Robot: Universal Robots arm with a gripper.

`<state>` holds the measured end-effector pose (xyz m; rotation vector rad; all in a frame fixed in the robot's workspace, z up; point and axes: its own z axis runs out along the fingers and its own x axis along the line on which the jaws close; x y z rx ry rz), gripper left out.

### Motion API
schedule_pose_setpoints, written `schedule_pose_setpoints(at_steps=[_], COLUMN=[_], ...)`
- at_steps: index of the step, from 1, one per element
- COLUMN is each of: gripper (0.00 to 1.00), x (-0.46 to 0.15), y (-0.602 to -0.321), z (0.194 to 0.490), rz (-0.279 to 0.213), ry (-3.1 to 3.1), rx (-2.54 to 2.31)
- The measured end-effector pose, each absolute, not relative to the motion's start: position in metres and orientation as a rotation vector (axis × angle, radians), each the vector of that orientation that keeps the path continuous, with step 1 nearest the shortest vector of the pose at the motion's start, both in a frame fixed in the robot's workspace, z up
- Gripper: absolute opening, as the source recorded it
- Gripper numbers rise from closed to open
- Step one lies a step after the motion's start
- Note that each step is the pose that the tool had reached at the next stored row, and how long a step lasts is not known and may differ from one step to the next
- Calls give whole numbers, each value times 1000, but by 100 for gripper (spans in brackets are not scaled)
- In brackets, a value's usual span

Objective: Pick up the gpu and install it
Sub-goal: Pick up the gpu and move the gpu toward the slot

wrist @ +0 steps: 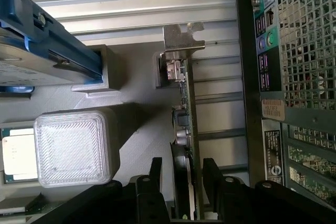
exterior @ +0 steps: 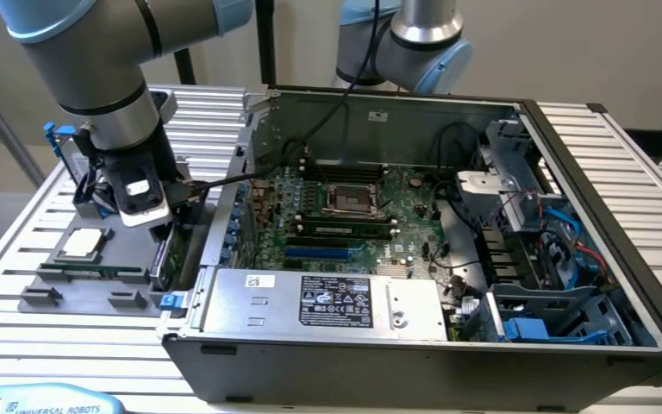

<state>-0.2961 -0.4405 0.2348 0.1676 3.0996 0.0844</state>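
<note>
Both pictures are lit brightly and evenly by diffuse light, and shadows are kept soft. In the exterior view, the ribbed silver aluminium table top [exterior: 32, 336] is washed pale towards the exterior view's lower left. Soft highlights are laid along the grey cylindrical robot arm [exterior: 90, 78] at its upper left. The inside of the open dark grey metal computer case [exterior: 423, 349] is left dimmer, with the deepest shade gathered along its wall at the exterior view's right.

In the wrist view, the translucent white ribbed square block [wrist: 73, 148] is brightly lit. A soft-edged shadow is cast beside it on the matte grey moulded tray [wrist: 139, 85]. The silver metal end bracket [wrist: 181, 35] of the thin green gpu card [wrist: 188, 103] is lit cleanly.
</note>
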Motion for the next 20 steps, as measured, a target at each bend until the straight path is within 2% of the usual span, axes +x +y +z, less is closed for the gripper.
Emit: schedule_pose_setpoints(at_steps=[4, 5, 16, 20], gripper=[42, 35, 35, 27], x=[-296, -296, -296, -296], y=[-440, -440, -440, -441], z=[235, 235, 235, 235], rz=[85, 85, 91, 92], ry=[3099, 3099, 3100, 3100], rx=[168, 168, 168, 168])
